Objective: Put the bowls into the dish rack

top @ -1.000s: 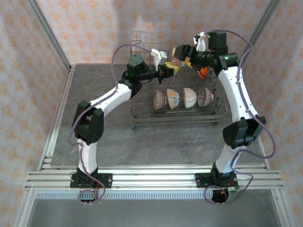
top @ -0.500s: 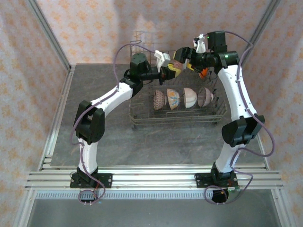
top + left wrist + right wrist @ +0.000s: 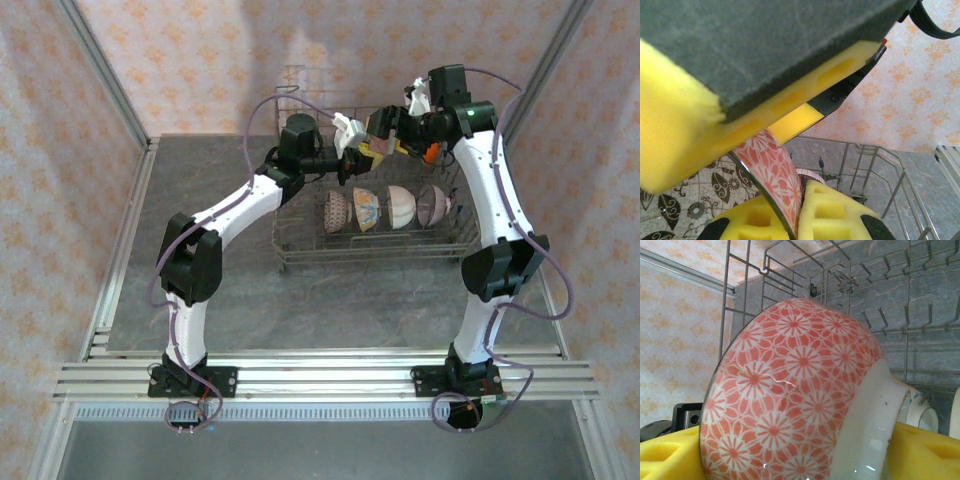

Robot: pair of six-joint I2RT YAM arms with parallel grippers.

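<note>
Seen from above, the two arms met over the back of the dish rack [image 3: 380, 252], which sat on the grey table [image 3: 220, 300]. A red floral bowl [image 3: 379, 128] hung in the air between them, above the rack's rear half. The left gripper [image 3: 360, 155] reached it from the left and the right gripper [image 3: 390, 138] from the right. How either one's jaws stood could not be read at that size. Four bowls stood on edge in a row along the rack's front: a mauve patterned bowl [image 3: 335, 211], an orange-and-blue floral bowl [image 3: 366, 208], a cream-pink bowl [image 3: 400, 206] and a dark-rimmed bowl [image 3: 433, 203]. A bright orange bowl [image 3: 430, 152] lay at the back right, partly hidden by the right arm.

In the left wrist view, the left gripper's yellow foam pads [image 3: 835, 210] sat close together, pinched on the thin wall of the floral bowl [image 3: 772, 165]. The wall showed red flowers outside and black leaves on white inside. A grey-faced yellow pad [image 3: 690, 125] of the right gripper sat close over the rim; whether it touched could not be told. Rack wires [image 3: 865, 160] showed behind.

In the right wrist view, the bowl's [image 3: 795, 390] flowered outside and white foot ring faced the camera. The right gripper's pads [image 3: 920, 450] stood wide apart, one at each lower corner, with the bowl between them. Whether they pressed on it could not be told. The rack's tines [image 3: 908, 300] rose behind.
</note>
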